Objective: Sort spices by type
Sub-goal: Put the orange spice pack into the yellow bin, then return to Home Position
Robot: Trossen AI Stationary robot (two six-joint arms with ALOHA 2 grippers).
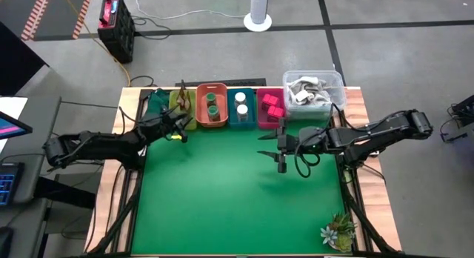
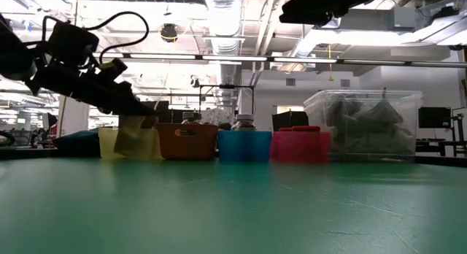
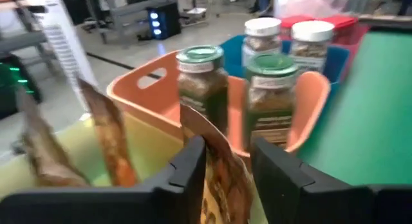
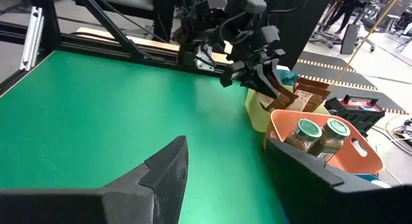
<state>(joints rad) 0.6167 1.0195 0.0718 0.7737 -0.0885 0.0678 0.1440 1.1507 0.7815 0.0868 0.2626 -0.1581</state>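
Note:
My left gripper (image 1: 178,129) hovers at the yellow bin (image 1: 181,104) and is opening to let go of a brown crinkly sachet (image 3: 224,179). Two more sachets (image 3: 108,135) stand inside that bin. Two green jars (image 3: 202,82) stand in the orange bin (image 1: 212,90). Two white-capped jars (image 3: 261,38) are in the blue bin (image 1: 241,118). Pink blocks (image 1: 272,107) lie in the pink bin. My right gripper (image 1: 281,151) hangs open over the mat in front of the pink bin, touching nothing. My left gripper has opened its two fingers (image 3: 192,167) around the sachet, near its upper edge (image 3: 201,124). It comes slanting down from the table's left. The sachet (image 2: 136,134) stands below the fingers, in the yellow bin.
A clear plastic container (image 1: 314,95) with grey-white contents stands at the right end of the bin row. A small spiky plant (image 1: 341,230) sits at the mat's near right corner. The green mat (image 1: 229,199) lies open in front of the bins.

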